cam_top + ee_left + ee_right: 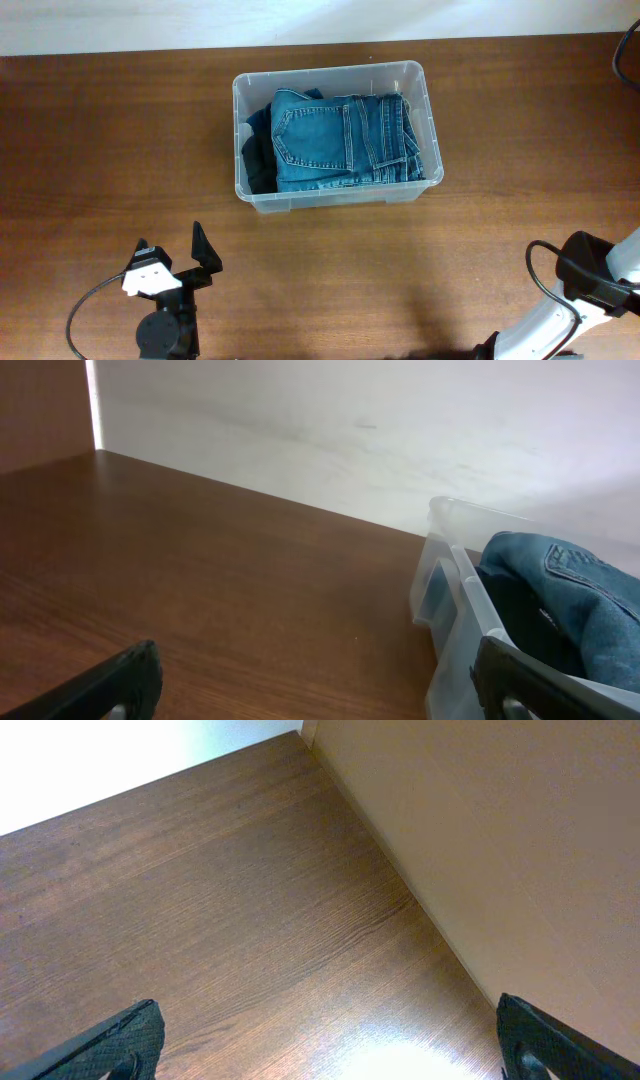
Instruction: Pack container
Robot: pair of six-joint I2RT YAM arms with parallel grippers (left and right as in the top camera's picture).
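you have the container (330, 72) standing on the wooden table (100, 150), at the far middle of the overhead view, its long side running across. folded blue jeans (345, 140) lie inside it, filling the middle and right of the bin. a dark garment (256, 150) shows at the left end; whether it lies under or only beside the jeans cannot be told. in the left wrist view the jeans stand a little above the rim.

your left gripper (172, 252) sits near the front edge of the table, left of the container and well apart from it. its 2 fingers (120, 680) are spread wide and released, with only bare table between them.

your right gripper (325, 1055) is over bare wood, its 2 fingers (125, 1040) also spread wide and released. a beige panel (500, 840) runs along the table edge beside it.
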